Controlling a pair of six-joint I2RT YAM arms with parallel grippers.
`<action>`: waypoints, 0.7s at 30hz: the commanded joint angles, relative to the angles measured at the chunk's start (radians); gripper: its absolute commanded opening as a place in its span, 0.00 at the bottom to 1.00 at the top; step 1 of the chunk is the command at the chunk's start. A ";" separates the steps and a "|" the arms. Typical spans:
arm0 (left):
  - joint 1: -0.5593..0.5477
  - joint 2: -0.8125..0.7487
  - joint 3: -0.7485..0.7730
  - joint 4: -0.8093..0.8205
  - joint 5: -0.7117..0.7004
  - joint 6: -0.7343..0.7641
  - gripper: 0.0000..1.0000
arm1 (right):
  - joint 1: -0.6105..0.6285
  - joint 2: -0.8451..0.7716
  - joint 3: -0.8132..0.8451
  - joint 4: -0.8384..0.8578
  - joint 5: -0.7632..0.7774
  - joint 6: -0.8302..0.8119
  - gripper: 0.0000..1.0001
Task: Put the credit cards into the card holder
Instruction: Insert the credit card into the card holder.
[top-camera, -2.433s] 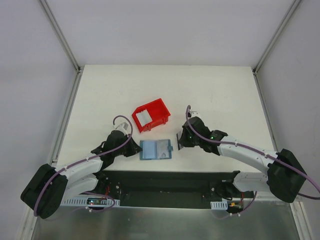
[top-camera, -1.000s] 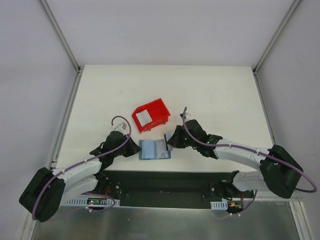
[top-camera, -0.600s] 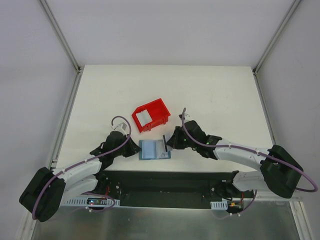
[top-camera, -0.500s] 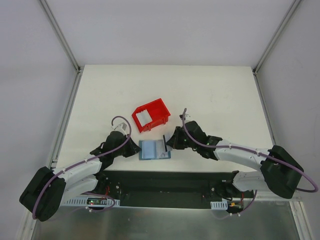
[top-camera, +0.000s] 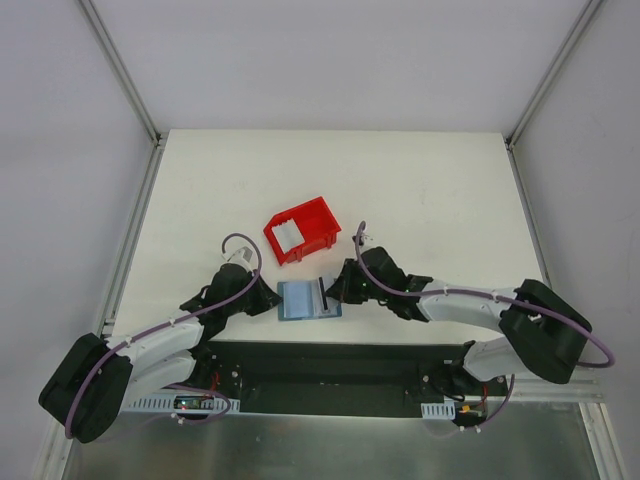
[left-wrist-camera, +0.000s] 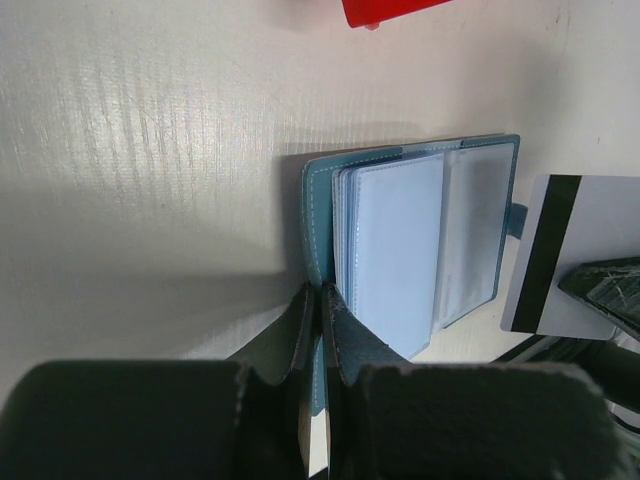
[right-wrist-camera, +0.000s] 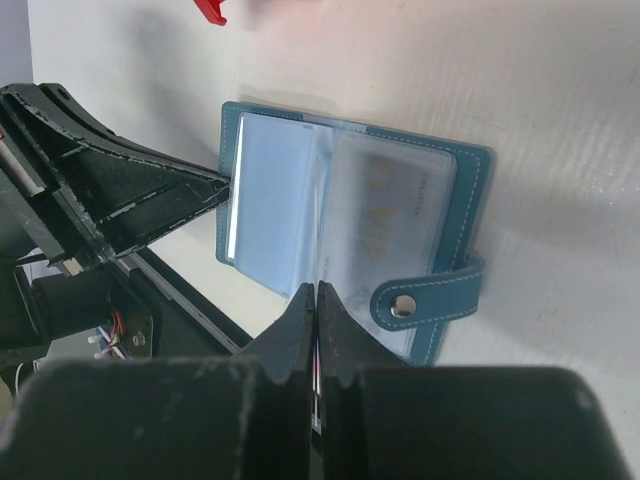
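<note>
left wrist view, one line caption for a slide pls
Left gripper pinches the cover of the open teal card holder; a magnetic-stripe credit card hangs beside it.

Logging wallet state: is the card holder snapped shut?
No, the card holder lies open, pockets up, its snap tab unfastened.

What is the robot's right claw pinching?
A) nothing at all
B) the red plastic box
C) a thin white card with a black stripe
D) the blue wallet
C: the right gripper is shut on a thin white rectangular card with a black stripe, held over the open teal-blue folding wallet.
</note>
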 joint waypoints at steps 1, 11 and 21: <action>-0.005 0.010 -0.016 -0.005 -0.013 0.003 0.00 | 0.005 0.069 0.060 0.074 -0.040 0.017 0.00; -0.005 0.010 -0.020 0.005 -0.014 -0.008 0.00 | 0.005 0.190 0.048 0.229 -0.104 0.071 0.00; -0.005 0.019 -0.017 0.012 -0.010 -0.011 0.00 | 0.004 0.244 0.015 0.315 -0.103 0.104 0.01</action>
